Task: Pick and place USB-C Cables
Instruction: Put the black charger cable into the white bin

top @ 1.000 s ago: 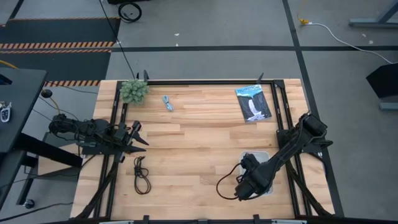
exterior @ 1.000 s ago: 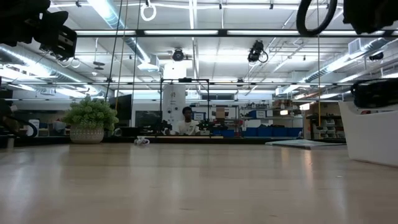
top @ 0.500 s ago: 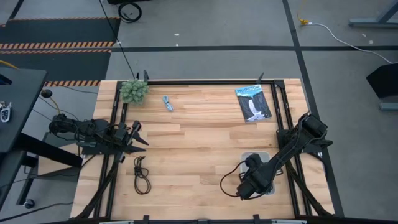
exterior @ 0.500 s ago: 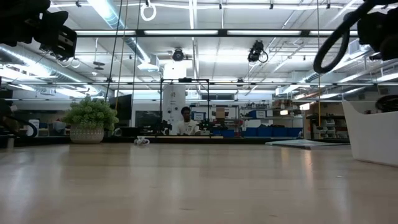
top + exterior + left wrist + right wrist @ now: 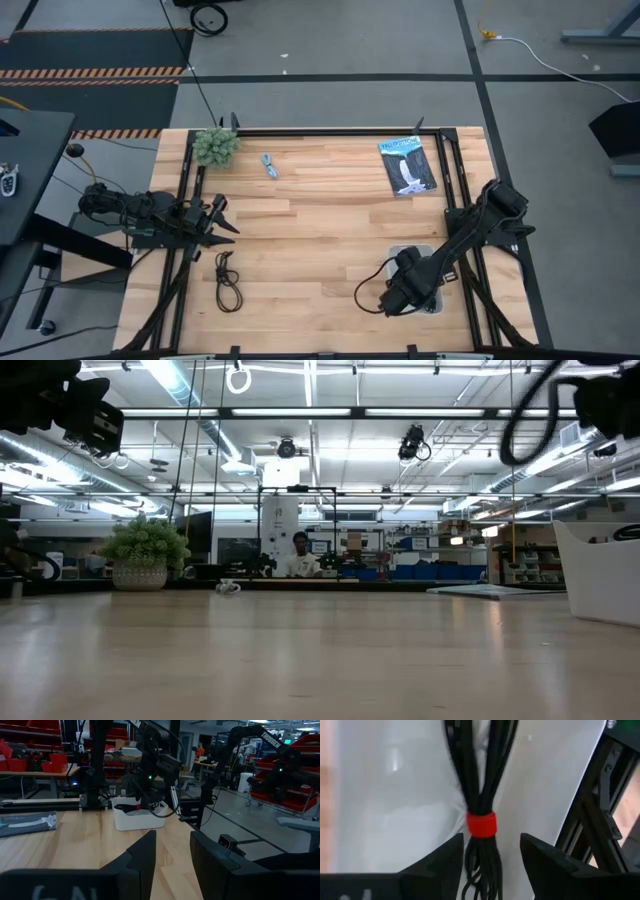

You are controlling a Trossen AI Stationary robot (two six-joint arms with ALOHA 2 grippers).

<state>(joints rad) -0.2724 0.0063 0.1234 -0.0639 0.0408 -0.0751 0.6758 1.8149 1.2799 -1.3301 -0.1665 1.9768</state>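
Observation:
My right gripper (image 5: pixel 400 293) hangs over the white bin (image 5: pixel 420 250) near the table's right front, part open over a black coiled cable (image 5: pixel 366 292) bound by a red tie (image 5: pixel 481 825). My right arm's own lead shows as a loop high up in the low view (image 5: pixel 520 420). A second black cable (image 5: pixel 228 281) lies flat on the table's left front. The light blue cable (image 5: pixel 270 165) lies near the far edge. A white cable lies on the floor beyond the table's far right corner. My left gripper (image 5: pixel 222 214) waits open at the left edge, above and beyond the second black cable. My right gripper stands open over the black cable's gathered strands (image 5: pixel 482 852), just beside the red tie. The fingers point down from above, along the bundle. The cable is down in the bin, and my right arm's own lead sticks out toward the table's left, past the bin's wall.
A flat black-and-blue packet (image 5: pixel 407 165) lies at the far right and a fuzzy green plant ball (image 5: pixel 215 147) at the far left corner. Black frame rails (image 5: pixel 450 190) run along the table's sides. Bare wood (image 5: pixel 320 240) fills the middle. A person sits far behind (image 5: pixel 298 555).
My right gripper has drifted slightly toward the table's right, farther over the bin, now open over the black cable. My right arm's own lead has swung with it, dipping and then rising again in the low view.

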